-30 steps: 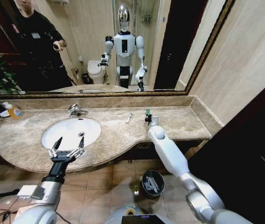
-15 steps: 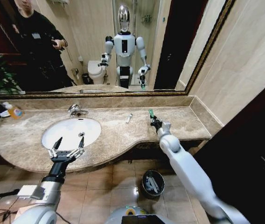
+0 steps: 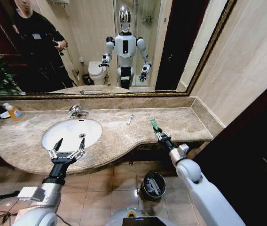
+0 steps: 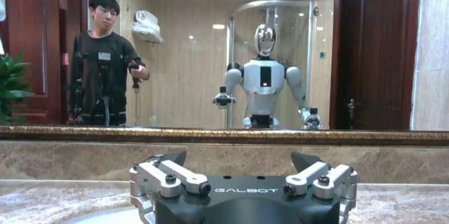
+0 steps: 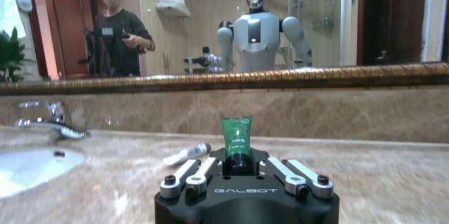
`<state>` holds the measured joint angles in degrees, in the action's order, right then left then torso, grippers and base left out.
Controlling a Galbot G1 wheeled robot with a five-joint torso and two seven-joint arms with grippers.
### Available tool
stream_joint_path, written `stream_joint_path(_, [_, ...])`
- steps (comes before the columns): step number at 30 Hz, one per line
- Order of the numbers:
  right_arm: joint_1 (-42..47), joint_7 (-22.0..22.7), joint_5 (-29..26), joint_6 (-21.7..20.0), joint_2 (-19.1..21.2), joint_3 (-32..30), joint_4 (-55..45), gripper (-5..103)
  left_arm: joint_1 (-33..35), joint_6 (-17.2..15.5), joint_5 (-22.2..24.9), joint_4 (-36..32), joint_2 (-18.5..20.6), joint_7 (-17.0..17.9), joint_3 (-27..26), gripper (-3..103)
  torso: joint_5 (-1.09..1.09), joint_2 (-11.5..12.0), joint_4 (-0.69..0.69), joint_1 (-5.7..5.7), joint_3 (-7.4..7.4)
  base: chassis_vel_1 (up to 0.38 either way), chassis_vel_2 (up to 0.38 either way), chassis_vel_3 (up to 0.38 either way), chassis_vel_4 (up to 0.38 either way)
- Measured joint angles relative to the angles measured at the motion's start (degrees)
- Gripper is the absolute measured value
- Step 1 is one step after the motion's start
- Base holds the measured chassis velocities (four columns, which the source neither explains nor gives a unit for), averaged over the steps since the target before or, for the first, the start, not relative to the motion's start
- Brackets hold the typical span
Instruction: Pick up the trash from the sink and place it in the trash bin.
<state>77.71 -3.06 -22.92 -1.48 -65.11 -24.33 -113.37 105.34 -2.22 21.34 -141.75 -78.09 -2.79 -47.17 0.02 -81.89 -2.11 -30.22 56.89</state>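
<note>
Broadly: marble vanity top (image 3: 180, 123), one, beige, running the wall under the mirror. Sink (image 3: 71, 133) set in vanity top, one, white oval, chrome tap (image 3: 76, 111) behind it; basin looks bare of trash. Trash bin (image 3: 153, 185), one, black with bright rim, on floor below vanity top's front edge, some pale items already inside.

Left gripper (image 3: 66, 151) parked at front rim of sink, fingers spread wide, nothing between them. Right gripper (image 3: 161, 136) off front edge of vanity top, above and a little beyond trash bin, closed on green tube (image 5: 236, 135); tube stands up out of the clamp, cap end down between the jaws.

Trash counted: one green tube, held; one white tube (image 3: 130, 119) lying flat on vanity top between sink and right gripper. Orange-labelled bottle (image 3: 14, 111), one, at far end of vanity top beyond sink, not trash.

Handling, judged: both tubes light, soft-walled, slick plastic, apt to squash or squirt sideways under hard pinch. Best taken across stiffer cap end or shoulder. White tube lies low on stone, so needs a shallow pinch across its narrow width.
</note>
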Motion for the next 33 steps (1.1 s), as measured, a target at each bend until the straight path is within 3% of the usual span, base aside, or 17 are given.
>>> stream_joint_path(12, [12.44,-0.13,5.75,4.84,-6.24,-2.86,-0.59,21,0.00,0.00,0.00,0.00,0.00,0.00,0.00,100,-0.02,0.00,-0.01,-0.01,0.00,0.000,0.000,0.000,0.000])
stream_joint_path(18, [17.62,-0.23,5.87,5.00,-9.02,-3.53,0.71,21,0.00,0.00,0.00,0.00,0.00,0.00,0.00,100,-0.02,0.00,0.00,-0.01,0.00,0.000,0.000,0.000,0.000])
stream_joint_path(26, [18.34,-1.17,8.95,10.41,-12.50,-3.44,12.56,21,0.00,0.00,0.00,0.00,0.00,0.00,0.00,100,-0.02,0.01,0.00,-0.01,0.01,0.000,0.000,0.000,0.000])
stream_joint_path(33, [13.16,2.54,10.29,14.92,-11.70,-0.66,26.98,21,0.00,0.00,0.00,0.00,0.00,0.00,0.00,100,-0.01,0.01,-0.01,-0.01,0.01,0.000,0.000,0.000,0.000])
